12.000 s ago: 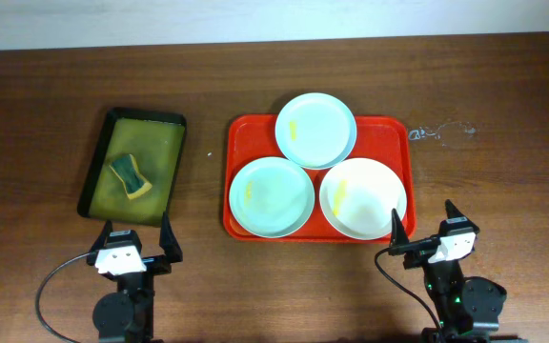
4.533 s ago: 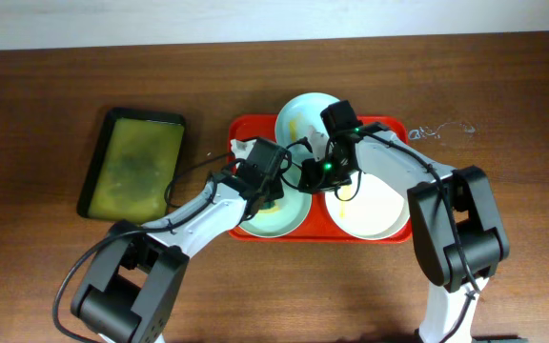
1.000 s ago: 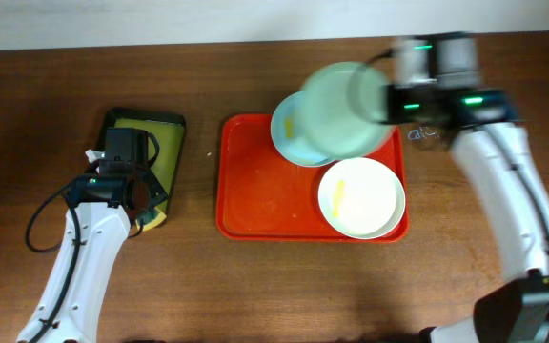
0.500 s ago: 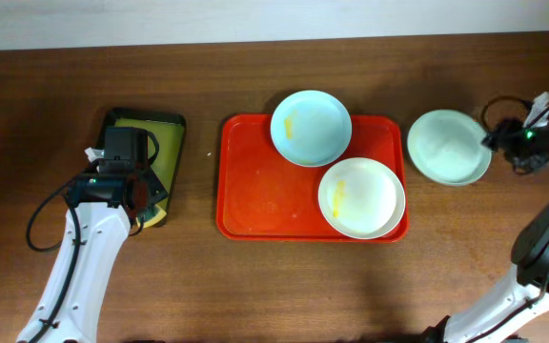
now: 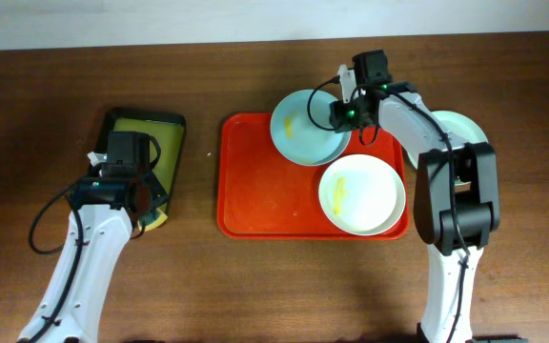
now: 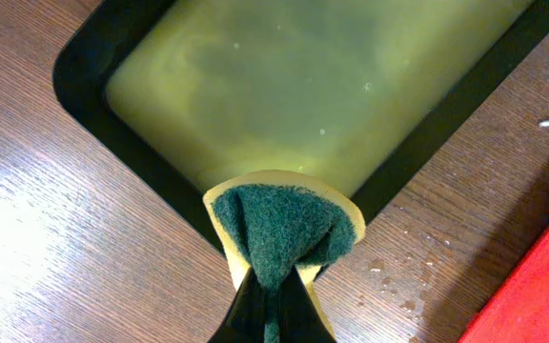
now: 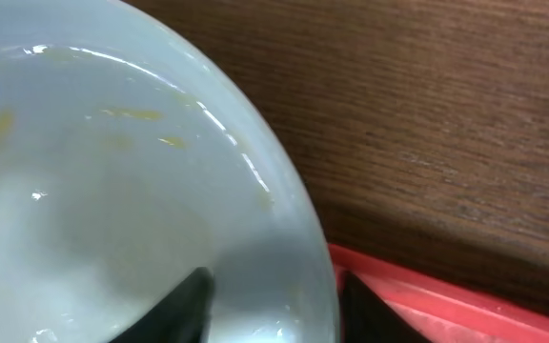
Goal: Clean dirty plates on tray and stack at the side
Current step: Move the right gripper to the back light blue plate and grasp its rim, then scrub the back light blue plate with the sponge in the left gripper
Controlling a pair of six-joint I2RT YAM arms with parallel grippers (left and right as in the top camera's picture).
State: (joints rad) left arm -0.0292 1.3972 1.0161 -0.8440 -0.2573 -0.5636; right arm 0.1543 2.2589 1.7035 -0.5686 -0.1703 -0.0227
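Observation:
On the red tray (image 5: 265, 181) lie a pale mint plate (image 5: 303, 129) with a yellow smear, overlapping the far rim, and a cream plate (image 5: 362, 195) with a yellow smear at the front right. Another pale plate (image 5: 470, 129) rests on the table right of the tray, partly hidden by my right arm. My right gripper (image 5: 343, 112) is open, its fingers astride the mint plate's right rim (image 7: 284, 200): one finger (image 7: 184, 305) inside, the other outside. My left gripper (image 5: 141, 195) is shut on a green-and-yellow sponge (image 6: 284, 224) at the dark tray's near corner.
A dark tray (image 5: 98, 167) of yellow-green liquid (image 6: 313, 86) stands left of the red tray. Small drops wet the wood (image 6: 398, 276) between the two trays. My right arm reaches across the tray's right far corner.
My right arm has let go of the plate it set down on the table at the right and swung back to the mint plate's rim. The left arm and sponge stay put.

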